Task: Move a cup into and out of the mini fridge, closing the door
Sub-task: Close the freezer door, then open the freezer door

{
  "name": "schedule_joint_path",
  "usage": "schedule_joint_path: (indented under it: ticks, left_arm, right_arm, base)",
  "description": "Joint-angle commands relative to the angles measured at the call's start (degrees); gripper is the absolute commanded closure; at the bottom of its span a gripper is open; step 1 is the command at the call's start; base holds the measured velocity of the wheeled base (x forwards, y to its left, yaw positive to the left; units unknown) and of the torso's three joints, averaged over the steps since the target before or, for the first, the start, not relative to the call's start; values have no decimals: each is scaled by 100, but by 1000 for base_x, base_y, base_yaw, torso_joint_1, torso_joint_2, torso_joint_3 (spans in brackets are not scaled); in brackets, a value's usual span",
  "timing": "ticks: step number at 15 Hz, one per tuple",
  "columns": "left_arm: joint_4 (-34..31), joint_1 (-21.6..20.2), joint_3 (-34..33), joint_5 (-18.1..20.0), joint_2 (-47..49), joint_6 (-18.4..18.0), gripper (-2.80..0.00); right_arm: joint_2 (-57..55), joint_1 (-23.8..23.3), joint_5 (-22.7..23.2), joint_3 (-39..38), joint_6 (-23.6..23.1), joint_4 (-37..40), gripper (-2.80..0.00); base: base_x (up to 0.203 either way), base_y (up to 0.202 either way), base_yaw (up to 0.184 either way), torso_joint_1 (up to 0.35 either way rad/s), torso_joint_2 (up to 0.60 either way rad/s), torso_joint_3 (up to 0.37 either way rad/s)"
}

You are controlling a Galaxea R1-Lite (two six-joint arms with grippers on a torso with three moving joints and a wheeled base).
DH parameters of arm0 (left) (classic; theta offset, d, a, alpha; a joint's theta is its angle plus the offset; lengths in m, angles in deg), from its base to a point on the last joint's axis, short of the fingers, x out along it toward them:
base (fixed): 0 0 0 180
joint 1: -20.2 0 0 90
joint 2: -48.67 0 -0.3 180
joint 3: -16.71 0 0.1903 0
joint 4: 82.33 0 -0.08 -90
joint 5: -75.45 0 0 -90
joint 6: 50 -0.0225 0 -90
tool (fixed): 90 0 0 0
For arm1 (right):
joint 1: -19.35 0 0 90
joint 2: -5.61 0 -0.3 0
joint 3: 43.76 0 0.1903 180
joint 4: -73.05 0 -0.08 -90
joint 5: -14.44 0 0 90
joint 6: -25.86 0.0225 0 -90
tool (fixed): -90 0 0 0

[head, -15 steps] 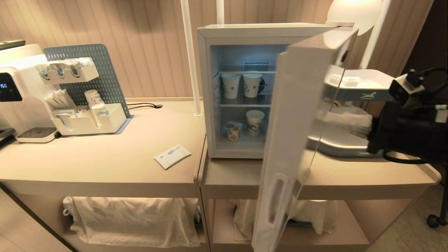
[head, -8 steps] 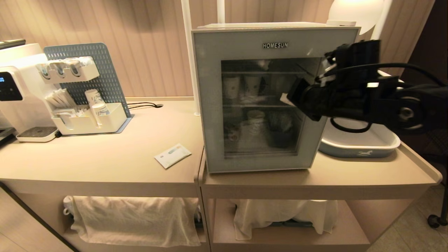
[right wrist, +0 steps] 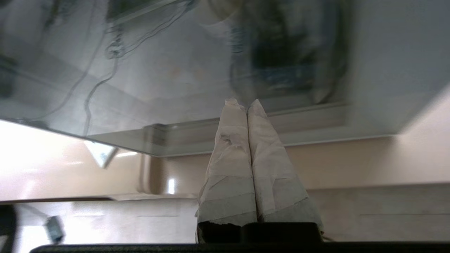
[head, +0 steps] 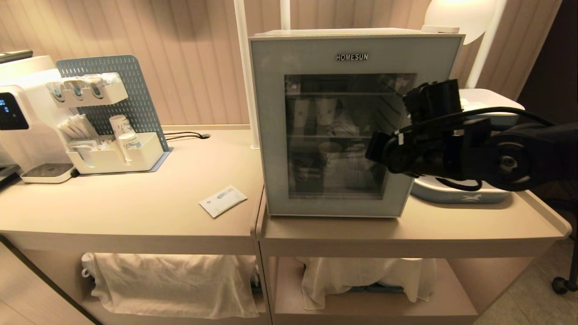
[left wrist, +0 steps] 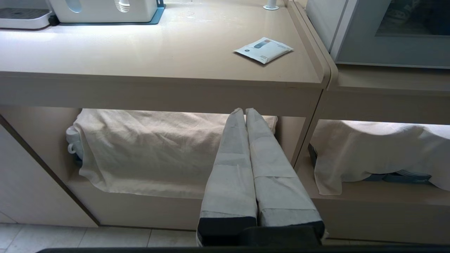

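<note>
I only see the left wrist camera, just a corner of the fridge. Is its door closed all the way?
Observer: Yes, the door sits flat on the mini fridge.
Operator: Where's the other claw?
Observer: The right claw is shut and empty, pointing at the door's glass near its right side.
Operator: Is the tiny cup inside?
Observer: Paper cups show dimly behind the glass; the tiny cup is too dim to pick out.

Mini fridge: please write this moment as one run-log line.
white HOMESUN mini fridge | blue-grey glass door: closed | right gripper: shut, empty, at door | left gripper: shut, parked
</note>
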Motion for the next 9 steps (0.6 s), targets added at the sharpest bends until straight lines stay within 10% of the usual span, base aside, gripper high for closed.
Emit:
schedule_joint_path:
  ticks: [1,5,9]
  left_arm:
    - [-2,-4,-9,-2,9,3,0]
    - [0,-4,-9,-2,9,3,0]
    - [5,-4,-9,-2,9,3,0]
  right_arm:
    - [962,-28,-281,-538,-316,-22,0]
    - [3069,-338,-2520,-1977,-1407,-75,0]
    - [5814,-1671,-3526,-3746,-2131,-87,0]
  base:
    - [0,0,0,0,0,0]
    - [0,0,0,0,0,0]
    - [0,0,0,0,0,0]
